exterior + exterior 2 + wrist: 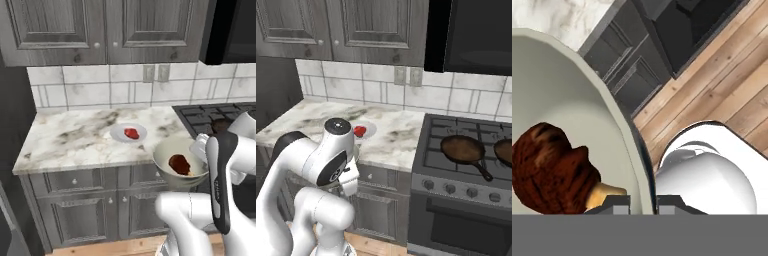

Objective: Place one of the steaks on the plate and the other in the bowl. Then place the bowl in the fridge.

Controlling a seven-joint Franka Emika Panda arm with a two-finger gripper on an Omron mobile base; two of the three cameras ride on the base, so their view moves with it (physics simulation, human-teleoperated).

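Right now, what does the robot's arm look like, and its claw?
The arm is glossy white, made of fat rounded tube shapes joined by dark grey-black joints. One round joint cap is silvery grey with a dark ring. A long black strip runs down one white link. The claw has two small dark grey fingertips with paler square pads.

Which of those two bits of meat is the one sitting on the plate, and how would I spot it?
Find the marble counter left of the stove. In its middle lies a small pale plate, and on it the bright red steak. The other steak is darker brown and lies in the beige bowl held in the robot's claw.
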